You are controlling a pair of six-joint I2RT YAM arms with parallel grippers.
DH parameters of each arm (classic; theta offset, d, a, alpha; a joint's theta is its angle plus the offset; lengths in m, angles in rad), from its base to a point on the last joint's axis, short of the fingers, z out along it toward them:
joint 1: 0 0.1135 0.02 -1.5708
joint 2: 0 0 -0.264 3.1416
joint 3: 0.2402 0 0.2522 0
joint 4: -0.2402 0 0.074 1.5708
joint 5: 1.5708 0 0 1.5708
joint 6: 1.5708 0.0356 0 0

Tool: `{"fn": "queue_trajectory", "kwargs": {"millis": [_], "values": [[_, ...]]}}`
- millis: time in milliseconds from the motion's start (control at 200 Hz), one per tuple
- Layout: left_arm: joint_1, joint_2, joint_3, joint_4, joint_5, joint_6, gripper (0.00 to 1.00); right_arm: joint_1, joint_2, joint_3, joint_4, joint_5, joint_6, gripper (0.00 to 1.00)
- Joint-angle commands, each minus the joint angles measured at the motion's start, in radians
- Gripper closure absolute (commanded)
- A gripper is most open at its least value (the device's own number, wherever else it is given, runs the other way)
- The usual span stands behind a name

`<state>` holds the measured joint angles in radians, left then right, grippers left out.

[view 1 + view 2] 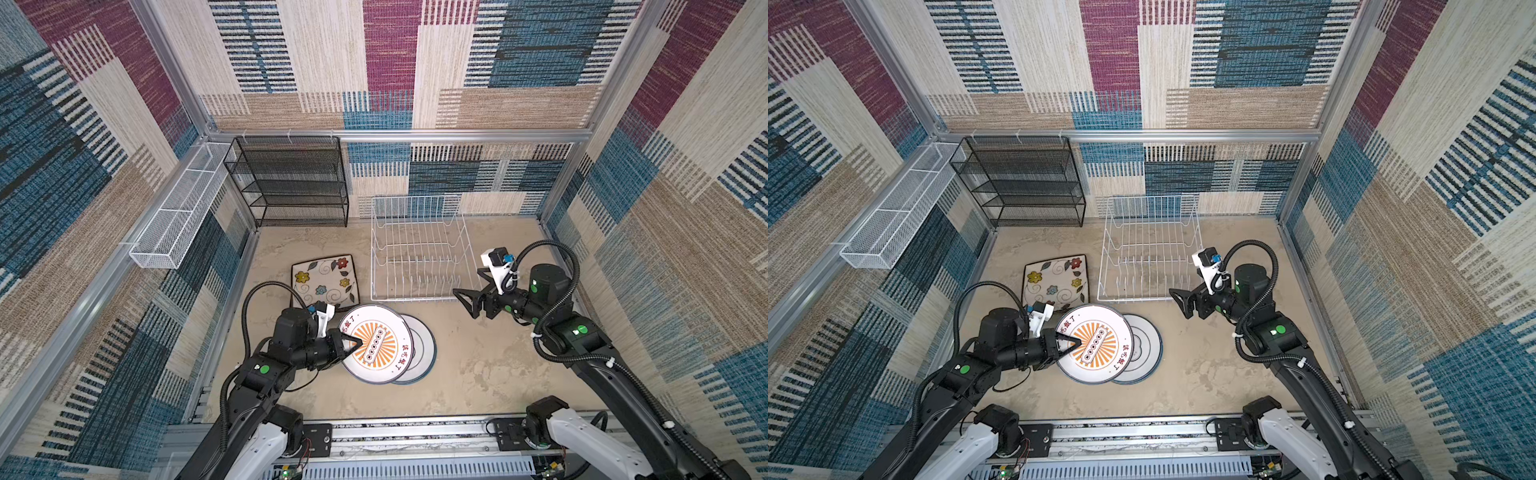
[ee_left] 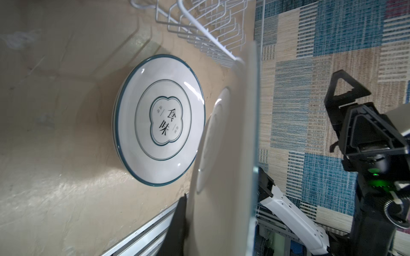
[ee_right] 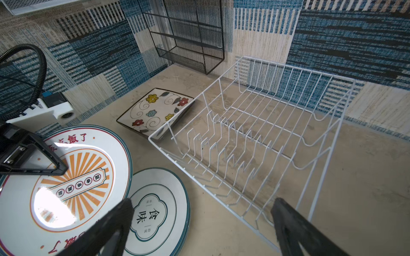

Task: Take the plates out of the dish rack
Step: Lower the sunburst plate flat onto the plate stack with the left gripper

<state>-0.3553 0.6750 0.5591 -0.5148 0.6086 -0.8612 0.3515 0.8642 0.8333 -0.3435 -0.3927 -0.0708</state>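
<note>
currently the left gripper (image 1: 356, 343) is clamped on the rim of the sunburst plate (image 1: 384, 357) — held over the stacked round plates (image 1: 424, 349), in front of the dish rack (image 1: 413, 298). right gripper (image 1: 467, 282) — jaws apart, beside the rack's front corner.

The orange plate (image 3: 93, 155) looks like glossy glazed ceramic. The dish rack (image 3: 244, 137) is white coated wire; the surface (image 1: 478, 365) looks smooth and slightly glossy.

You see patchwork woven walls (image 1: 390, 62), a sandy floor (image 1: 478, 365), a black mesh shelf (image 1: 286, 183) (white mesh basket (image 1: 174, 220) just beside it).
</note>
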Motion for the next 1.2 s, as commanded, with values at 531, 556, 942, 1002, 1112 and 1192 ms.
{"fn": "queue_trajectory", "kwargs": {"millis": [531, 556, 942, 1002, 1112, 1192], "values": [[-0.077, 0.276, -0.042, 0.253, -0.089, 0.015, 1.0, 0.006, 0.066, -0.006, 0.012, 0.017, -0.097, 0.01], [-0.082, 0.294, -0.04, 0.265, -0.09, 0.014, 1.0, 0.006, 0.068, -0.009, 0.013, 0.018, -0.103, 0.01], [-0.13, 0.475, 0.012, 0.328, -0.099, 0.022, 1.0, 0.006, 0.09, -0.02, 0.026, 0.023, -0.144, 0.01], [-0.135, 0.483, 0.013, 0.332, -0.107, 0.023, 0.98, 0.006, 0.089, -0.026, 0.03, 0.026, -0.147, 0.01], [-0.137, 0.504, 0.015, 0.331, -0.109, 0.025, 0.92, 0.007, 0.095, -0.028, 0.033, 0.026, -0.15, 0.01], [-0.14, 0.522, 0.021, 0.331, -0.104, 0.027, 0.88, 0.006, 0.1, -0.022, 0.034, 0.026, -0.153, 0.01]]}}
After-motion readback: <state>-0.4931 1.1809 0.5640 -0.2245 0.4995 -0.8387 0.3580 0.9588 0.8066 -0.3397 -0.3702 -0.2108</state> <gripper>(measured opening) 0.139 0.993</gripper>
